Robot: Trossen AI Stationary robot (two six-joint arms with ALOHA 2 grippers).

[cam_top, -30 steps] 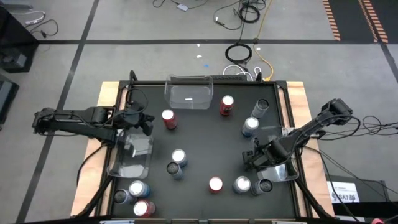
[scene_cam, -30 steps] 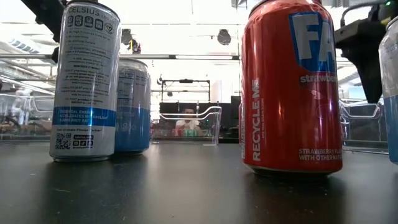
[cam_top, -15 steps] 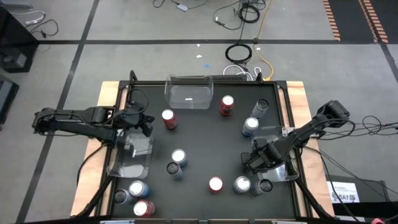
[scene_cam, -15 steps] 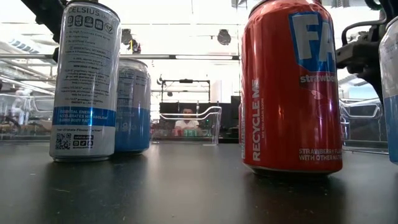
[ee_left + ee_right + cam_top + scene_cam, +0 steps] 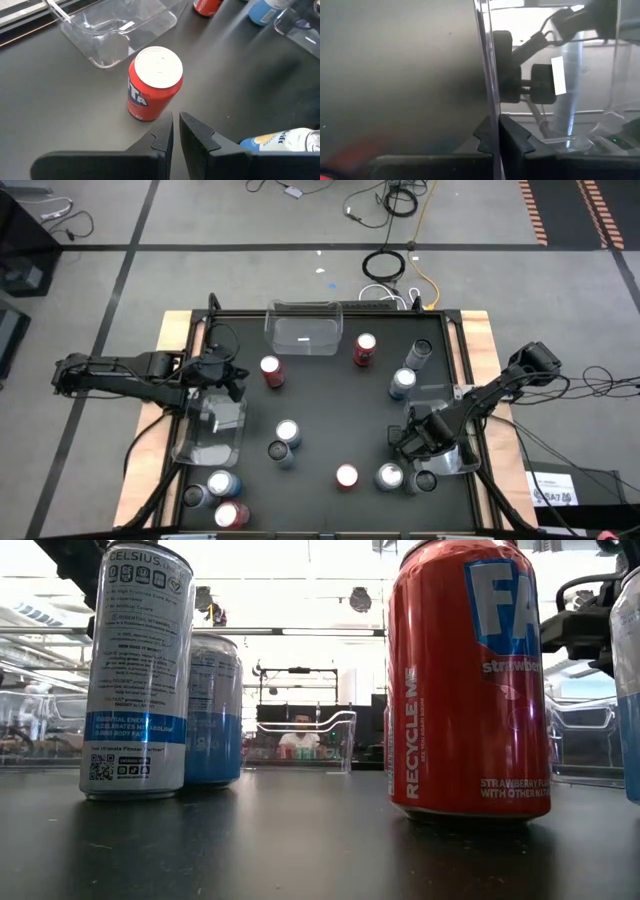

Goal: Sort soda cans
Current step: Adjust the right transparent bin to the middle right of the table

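Several soda cans stand upright on the black table: a red one (image 5: 271,370) (image 5: 154,82) ahead of my left gripper, another red one (image 5: 364,348), a silver-blue one (image 5: 402,382), and a red one (image 5: 346,477) (image 5: 468,680) near the front. My left gripper (image 5: 226,376) (image 5: 176,131) hovers shut over the left clear bin (image 5: 212,430) with nothing in it. My right gripper (image 5: 413,436) (image 5: 495,131) points down at the right clear bin (image 5: 450,455) and is shut on it. My right gripper pinches the upper edge of the right bin's wall (image 5: 489,95) on the side toward the table's middle. One finger is inside the bin and one outside. The fingers come from above, pointing down. The bin sits flat on the table.
A third clear bin (image 5: 303,328) stands at the far edge. A silver can (image 5: 388,477) and a dark can (image 5: 425,478) stand close to the right bin's near side. Three more cans (image 5: 220,483) cluster at the near left corner.
My right gripper has sunk a little onto the right bin and shut on its wall. The bin and the cans have stayed where they were.
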